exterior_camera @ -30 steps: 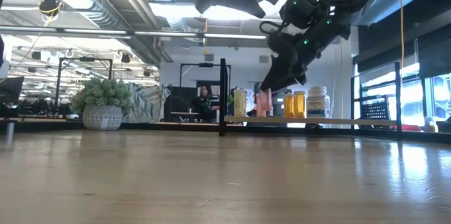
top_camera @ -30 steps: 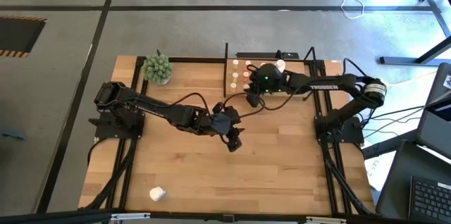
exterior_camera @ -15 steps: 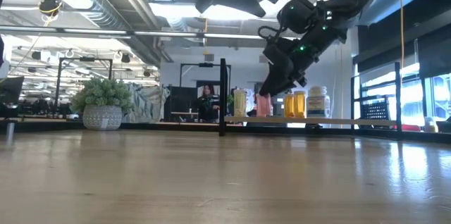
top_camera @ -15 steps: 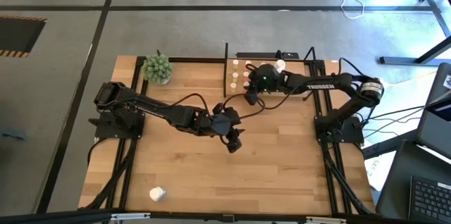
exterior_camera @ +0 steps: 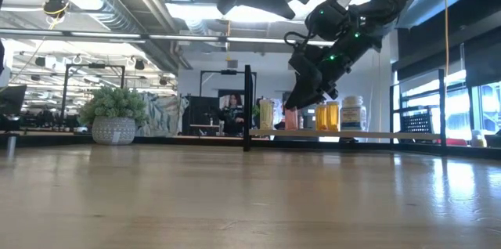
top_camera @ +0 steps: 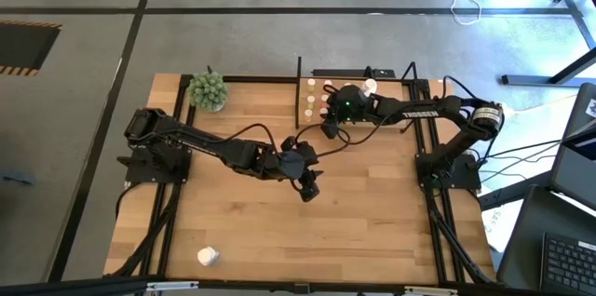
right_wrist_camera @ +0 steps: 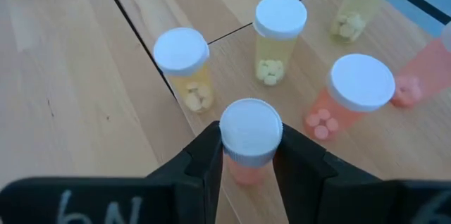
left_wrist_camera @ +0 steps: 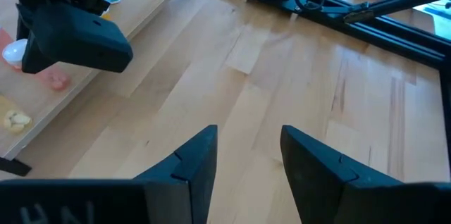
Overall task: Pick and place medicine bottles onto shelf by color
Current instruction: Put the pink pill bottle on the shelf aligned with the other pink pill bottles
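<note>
Two tools show. The right tool [right_wrist_camera: 246, 155] pinches a white-capped pink bottle [right_wrist_camera: 249, 139] over the shelf [top_camera: 391, 114] at the surface's far edge, among other white-capped bottles: two yellow ones [right_wrist_camera: 184, 65] and a pink one [right_wrist_camera: 356, 90] stand just beyond it. The left tool [left_wrist_camera: 246, 157] hangs above the bare middle of the surface [top_camera: 279, 231], fingers spread and holding nothing. A white bottle [top_camera: 208, 256] lies near the front-left corner.

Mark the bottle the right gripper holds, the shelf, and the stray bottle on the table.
held pink bottle [right_wrist_camera: 250, 131], right wrist view, white cap.
shelf [top_camera: 400, 86], high view, bare board.
stray bottle [top_camera: 208, 256], high view, its body.
</note>
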`<state>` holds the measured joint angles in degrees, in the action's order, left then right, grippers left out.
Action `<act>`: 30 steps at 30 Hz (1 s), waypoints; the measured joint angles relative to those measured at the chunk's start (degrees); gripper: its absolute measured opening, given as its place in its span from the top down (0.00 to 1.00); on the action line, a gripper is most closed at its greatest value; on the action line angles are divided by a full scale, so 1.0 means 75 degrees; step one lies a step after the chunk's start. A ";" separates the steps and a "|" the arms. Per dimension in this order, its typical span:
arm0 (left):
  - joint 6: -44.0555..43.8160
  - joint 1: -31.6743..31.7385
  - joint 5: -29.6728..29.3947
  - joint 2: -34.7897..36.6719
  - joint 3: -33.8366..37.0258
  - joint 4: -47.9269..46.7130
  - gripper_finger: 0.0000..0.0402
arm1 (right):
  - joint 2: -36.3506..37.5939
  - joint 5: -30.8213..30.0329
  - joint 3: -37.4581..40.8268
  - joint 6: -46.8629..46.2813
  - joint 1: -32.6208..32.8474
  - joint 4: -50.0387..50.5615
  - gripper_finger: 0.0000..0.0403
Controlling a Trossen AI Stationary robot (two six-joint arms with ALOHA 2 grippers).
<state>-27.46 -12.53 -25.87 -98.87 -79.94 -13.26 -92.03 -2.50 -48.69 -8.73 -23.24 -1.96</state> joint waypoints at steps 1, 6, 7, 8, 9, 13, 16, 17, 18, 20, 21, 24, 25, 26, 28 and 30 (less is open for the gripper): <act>0.0000 0.0000 0.0000 -0.0002 0.0000 0.0000 0.63 | 0.0000 0.0000 0.0000 -0.0004 0.0000 0.0004 0.73; 0.0000 0.0000 0.0000 -0.0002 0.0000 0.0000 0.63 | 0.0000 0.0074 0.0006 -0.0020 0.0000 -0.0008 0.70; 0.0000 0.0000 0.0000 -0.0002 0.0000 0.0002 0.63 | 0.0000 0.0156 0.0006 -0.0002 0.0000 -0.0008 0.69; 0.0000 0.0000 0.0000 -0.0002 0.0000 0.0003 0.63 | 0.0000 0.0214 0.0009 -0.0004 0.0000 -0.0005 0.67; 0.0000 0.0000 0.0000 -0.0002 0.0000 0.0003 0.63 | 0.0000 0.0261 0.0011 -0.0034 0.0000 0.0001 0.66; 0.0000 0.0000 0.0000 -0.0005 0.0000 0.0003 0.63 | -0.0045 0.0303 0.0052 -0.0176 0.0000 0.0163 0.60; 0.0001 0.0000 0.0000 -0.0005 0.0001 0.0003 0.63 | -0.0023 0.0300 0.0038 -0.0178 0.0006 0.0072 0.55; 0.0000 0.0000 0.0000 -0.0005 0.0002 0.0006 0.63 | -0.0023 0.0297 0.0038 -0.0178 0.0004 0.0080 0.53; 0.0000 0.0000 0.0000 -0.0005 0.0003 0.0004 0.63 | -0.0023 0.0294 0.0038 -0.0181 0.0003 0.0075 0.52; 0.0001 0.0000 0.0000 -0.0007 0.0003 0.0006 0.63 | -0.0023 0.0291 0.0038 -0.0178 0.0000 0.0027 0.50; 0.0003 0.0000 0.0000 -0.0008 0.0003 0.0003 0.63 | -0.0023 0.0291 0.0038 -0.0158 0.0000 0.0032 0.50; 0.0003 0.0000 0.0000 -0.0008 0.0003 0.0006 0.63 | -0.0023 0.0291 0.0038 -0.0181 0.0000 0.0021 0.49; 0.0003 0.0000 0.0000 -0.0008 0.0003 0.0006 0.63 | -0.0023 0.0289 0.0038 -0.0199 0.0000 0.0022 0.49; 0.0003 0.0000 0.0000 -0.0008 0.0003 0.0003 0.63 | -0.0023 0.0289 0.0038 -0.0201 0.0000 0.0021 0.49; 0.0003 0.0000 0.0000 -0.0008 0.0003 0.0004 0.63 | 0.0008 0.0289 0.0038 -0.0212 0.0000 0.0043 0.49; 0.0003 0.0000 0.0000 -0.0008 0.0003 0.0005 0.63 | 0.0094 0.0289 0.0035 -0.0297 0.0000 0.0051 0.49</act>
<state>-27.44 -12.53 -25.87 -98.94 -79.92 -13.22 -91.32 -0.34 -48.42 -10.96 -23.24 -1.58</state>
